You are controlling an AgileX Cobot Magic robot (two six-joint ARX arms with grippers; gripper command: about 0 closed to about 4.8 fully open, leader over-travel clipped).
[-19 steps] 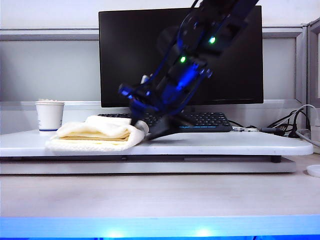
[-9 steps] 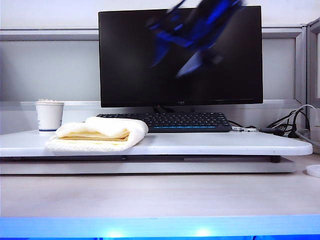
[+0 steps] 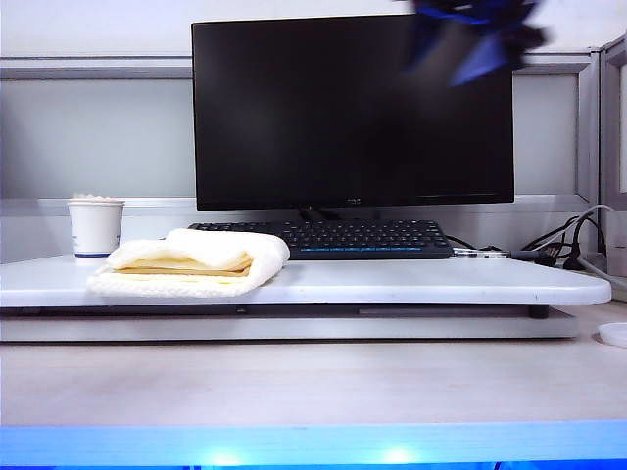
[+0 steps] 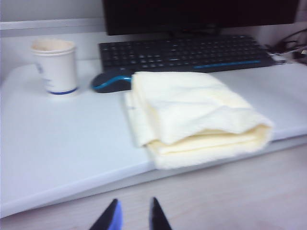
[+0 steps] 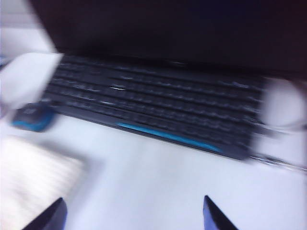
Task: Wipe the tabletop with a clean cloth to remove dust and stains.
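We see the tabletop (image 3: 411, 282) spread beyond both grippers. The cloth (image 4: 192, 117) lies folded on its front edge, just ahead of our left gripper (image 4: 134, 216), whose narrow-set jaws hold nothing. Our right gripper (image 5: 134, 213) hovers high, blurred, jaws spread wide and empty.

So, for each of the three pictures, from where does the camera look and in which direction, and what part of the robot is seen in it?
Exterior view: low in front of the tabletop, facing the monitor; the blurred right gripper is raised at the upper right.
Left wrist view: held back before the tabletop's front edge, looking down at the cloth; the left gripper tips show, slightly apart.
Right wrist view: above the tabletop, facing the keyboard; two wide-apart fingertips show.
All three share the keyboard and the cloth.
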